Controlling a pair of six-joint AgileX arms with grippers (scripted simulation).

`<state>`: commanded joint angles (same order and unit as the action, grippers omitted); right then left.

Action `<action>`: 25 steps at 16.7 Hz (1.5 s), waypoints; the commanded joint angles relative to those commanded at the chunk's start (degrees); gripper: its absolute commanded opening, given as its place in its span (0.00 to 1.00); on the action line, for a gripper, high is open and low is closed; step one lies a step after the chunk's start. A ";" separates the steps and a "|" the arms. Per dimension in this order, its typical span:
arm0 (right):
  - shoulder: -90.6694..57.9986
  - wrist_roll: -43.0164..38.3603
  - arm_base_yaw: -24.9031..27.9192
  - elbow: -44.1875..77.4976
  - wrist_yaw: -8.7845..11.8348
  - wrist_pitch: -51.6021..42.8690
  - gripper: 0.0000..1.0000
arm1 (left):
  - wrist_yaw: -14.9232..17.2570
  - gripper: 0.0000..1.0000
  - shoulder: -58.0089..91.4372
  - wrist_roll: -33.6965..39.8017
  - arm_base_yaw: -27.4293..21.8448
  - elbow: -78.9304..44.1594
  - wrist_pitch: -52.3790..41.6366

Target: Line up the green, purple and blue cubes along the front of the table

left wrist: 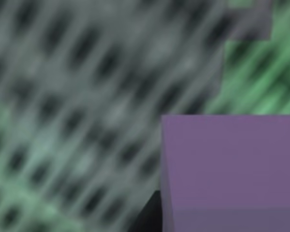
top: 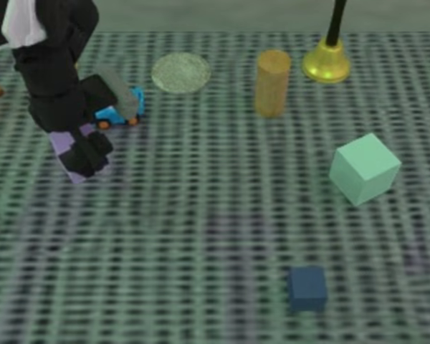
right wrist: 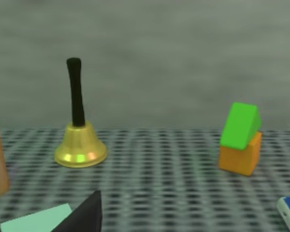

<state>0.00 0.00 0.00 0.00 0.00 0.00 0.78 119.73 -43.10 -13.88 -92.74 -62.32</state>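
Observation:
On the woven grey-green table (top: pixel 201 236), the lilac-purple cube (top: pixel 63 147) sits at the left under my left arm. My left gripper (top: pixel 93 152) is down over it and shut on it. In the left wrist view the purple cube (left wrist: pixel 232 169) fills the lower corner with one dark fingertip (left wrist: pixel 150 215) against its side. The pale mint-green cube (top: pixel 364 168) rests at the right, and the small navy-blue cube (top: pixel 307 288) lies near the front. My right arm is out of the top view. A dark part of my right gripper (right wrist: pixel 87 215) shows beside a corner of the mint cube (right wrist: pixel 36 221).
A bright blue toy car (top: pixel 118 111) sits right behind the left gripper. Along the back stand a grey disc (top: pixel 180 72), a tan cylinder (top: pixel 272 82) and a brass bell (top: pixel 327 63). A green wedge (right wrist: pixel 239 125) tops an orange block (right wrist: pixel 240 154).

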 joint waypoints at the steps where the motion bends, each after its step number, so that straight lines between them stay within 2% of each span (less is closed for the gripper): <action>1: 0.00 0.00 0.00 0.00 0.00 0.00 1.00 | 0.02 0.00 -0.27 0.26 -1.89 0.15 -0.09; 4: 0.00 0.00 0.00 0.00 0.00 0.00 1.00 | 0.04 0.00 -1.52 1.44 -10.55 1.16 -0.51; 9: 0.00 0.00 0.00 0.00 0.00 0.00 1.00 | -0.01 0.00 -4.38 4.17 -29.37 3.70 -1.27; 12: 0.00 0.00 0.00 0.00 0.00 0.00 1.00 | -0.16 0.00 -6.06 5.50 -37.18 4.93 -1.39; 14: 0.00 0.00 0.00 0.00 0.00 0.00 1.00 | -0.25 0.00 -6.74 5.95 -39.39 5.36 -1.35; 19: 0.00 0.00 0.00 0.00 0.00 0.00 1.00 | -0.21 0.00 -6.48 5.87 -39.37 5.30 -1.13; 25: 0.00 0.00 0.00 0.00 0.00 0.00 1.00 | -0.11 0.00 -3.04 6.03 -39.52 11.38 8.82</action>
<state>0.00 0.00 0.00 0.00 0.00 0.00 0.67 116.69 -37.07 -53.41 -81.36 -53.50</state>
